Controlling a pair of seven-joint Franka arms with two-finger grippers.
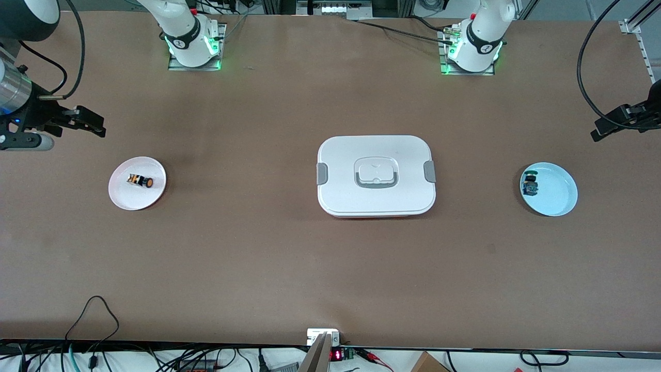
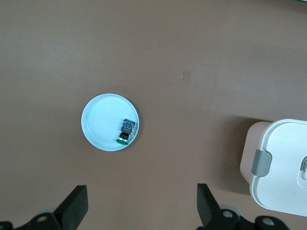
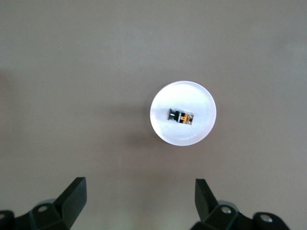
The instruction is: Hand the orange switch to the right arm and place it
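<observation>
Judging from both hands, left hand (image 1: 601, 132) and right hand (image 1: 98, 124), being raised, spread wide and empty, the task looks finished (orange switch (image 1: 140, 181) lies on the pink plate (image 1: 121, 199) toward the right arm's end of the tabletop), so nothing further seems called for.

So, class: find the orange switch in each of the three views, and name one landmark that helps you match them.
Front view: the orange switch lies on the pale pink plate toward the right arm's end of the table.
Left wrist view: not in it; that switch is green-capped.
Right wrist view: the switch lies on the same plate, near its middle.
Shared landmark: the pale pink plate, in the front and right wrist views.
</observation>
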